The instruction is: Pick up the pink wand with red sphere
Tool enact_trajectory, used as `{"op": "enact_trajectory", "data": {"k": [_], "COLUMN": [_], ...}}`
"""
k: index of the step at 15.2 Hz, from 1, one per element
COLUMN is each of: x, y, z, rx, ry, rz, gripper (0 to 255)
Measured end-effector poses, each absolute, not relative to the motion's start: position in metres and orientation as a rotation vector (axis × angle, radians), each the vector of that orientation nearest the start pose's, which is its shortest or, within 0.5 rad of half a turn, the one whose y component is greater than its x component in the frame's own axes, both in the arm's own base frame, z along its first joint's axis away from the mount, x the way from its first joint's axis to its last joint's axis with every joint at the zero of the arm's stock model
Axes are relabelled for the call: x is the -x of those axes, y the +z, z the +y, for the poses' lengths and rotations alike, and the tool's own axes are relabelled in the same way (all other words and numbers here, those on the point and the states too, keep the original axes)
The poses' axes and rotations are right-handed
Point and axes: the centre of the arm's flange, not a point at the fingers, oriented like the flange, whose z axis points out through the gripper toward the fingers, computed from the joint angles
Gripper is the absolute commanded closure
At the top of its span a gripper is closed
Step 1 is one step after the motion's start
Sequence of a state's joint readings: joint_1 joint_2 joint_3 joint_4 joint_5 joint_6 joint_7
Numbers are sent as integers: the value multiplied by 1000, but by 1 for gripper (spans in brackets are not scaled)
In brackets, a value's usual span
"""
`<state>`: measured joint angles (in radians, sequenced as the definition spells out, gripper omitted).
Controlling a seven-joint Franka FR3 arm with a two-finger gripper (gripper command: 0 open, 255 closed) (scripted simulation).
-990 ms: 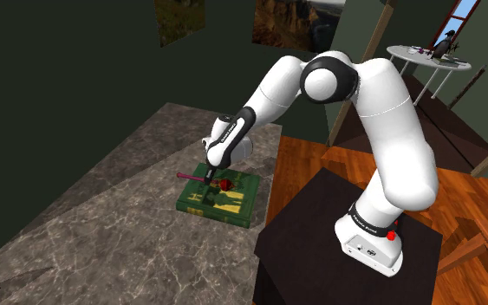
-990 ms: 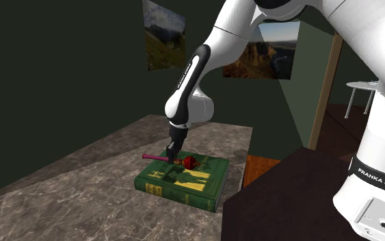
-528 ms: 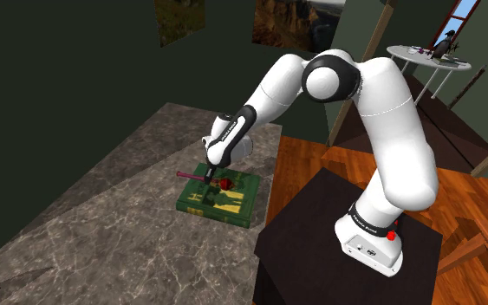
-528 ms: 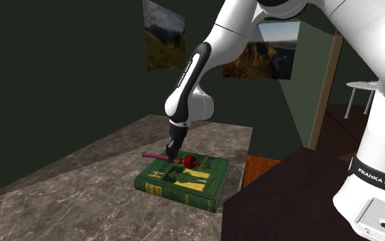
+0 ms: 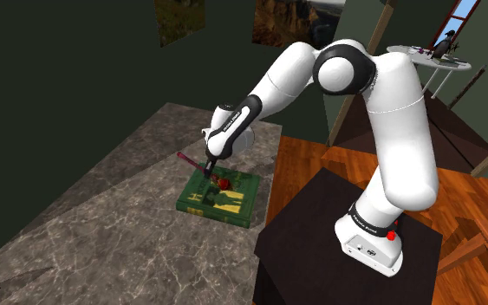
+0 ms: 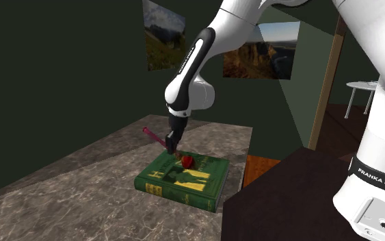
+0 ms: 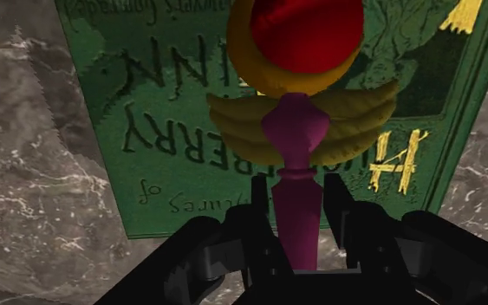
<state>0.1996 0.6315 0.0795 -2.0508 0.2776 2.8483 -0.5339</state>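
Reaching down from its black stand (image 5: 320, 251) in the shoulder view, the white arm (image 5: 389, 121) bends over a grey marble surface (image 5: 103, 234) in a dim room with wooden floor (image 5: 320, 165). In the second exterior view the claw (image 6: 171, 144) points down, a green book (image 6: 184, 181) lying below it, two landscape paintings (image 6: 163, 34) behind. In the wrist view both fingers (image 7: 262, 221) pinch the pink wand (image 7: 296, 217) at its smooth shaft; its glossy red sphere (image 7: 302, 30), with gold wings (image 7: 354, 113), sits ahead of the claw, over the book's cover.
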Motion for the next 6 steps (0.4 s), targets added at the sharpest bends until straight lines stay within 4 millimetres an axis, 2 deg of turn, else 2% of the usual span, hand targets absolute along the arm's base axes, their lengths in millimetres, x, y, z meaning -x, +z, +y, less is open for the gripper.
{"op": "enact_trajectory", "data": {"k": [6], "x": [-581], "y": [170], "z": [150], "rx": [2898], "ry": [-269], "rz": [-793], "gripper": [255]}}
